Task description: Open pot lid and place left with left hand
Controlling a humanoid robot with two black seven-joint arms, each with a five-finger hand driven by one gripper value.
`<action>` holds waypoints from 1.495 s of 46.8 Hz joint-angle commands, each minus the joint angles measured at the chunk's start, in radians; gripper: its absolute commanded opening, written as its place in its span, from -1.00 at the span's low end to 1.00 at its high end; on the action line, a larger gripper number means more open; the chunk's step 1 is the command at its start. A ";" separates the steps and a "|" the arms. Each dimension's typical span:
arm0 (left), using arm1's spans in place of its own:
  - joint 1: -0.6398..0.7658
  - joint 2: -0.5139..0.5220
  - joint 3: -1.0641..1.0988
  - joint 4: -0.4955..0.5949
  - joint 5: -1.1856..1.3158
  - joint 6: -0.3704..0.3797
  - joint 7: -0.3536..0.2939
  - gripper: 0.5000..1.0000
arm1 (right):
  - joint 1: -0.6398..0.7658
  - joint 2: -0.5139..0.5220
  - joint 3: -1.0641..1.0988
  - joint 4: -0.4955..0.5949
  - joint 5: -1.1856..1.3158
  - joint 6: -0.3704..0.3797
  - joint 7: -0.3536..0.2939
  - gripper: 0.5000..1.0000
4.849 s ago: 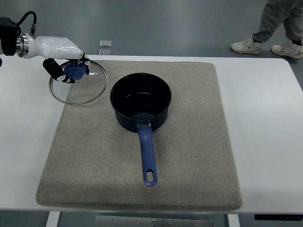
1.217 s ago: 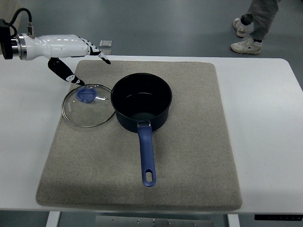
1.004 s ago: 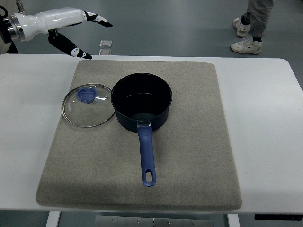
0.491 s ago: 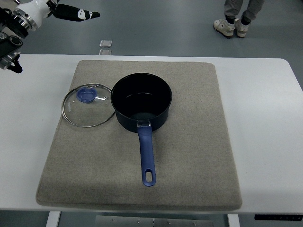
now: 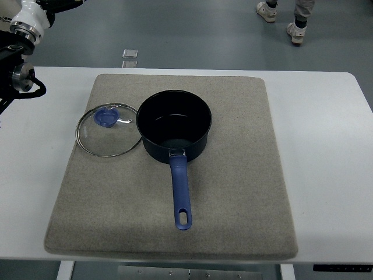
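Top view: lid (image 5: 108, 130) flat on mat (image 5: 233, 175), touching pot (image 5: 173, 125); fingers unseen.

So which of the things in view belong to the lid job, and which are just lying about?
Job:
glass lid, lying flat on the mat left of the pot
blue pot, open
left arm, at the top left corner

Lying about:
grey mat
small metal plate on the floor
person's feet
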 commanded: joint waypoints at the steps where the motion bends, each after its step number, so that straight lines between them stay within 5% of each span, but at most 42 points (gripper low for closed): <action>1: 0.031 -0.018 -0.001 0.003 -0.023 0.001 0.000 0.56 | 0.001 0.000 0.000 0.000 0.000 0.000 0.000 0.67; 70: 0.185 -0.098 -0.133 0.136 -0.180 -0.120 0.000 0.55 | 0.001 0.000 0.000 0.000 0.000 0.000 0.000 0.67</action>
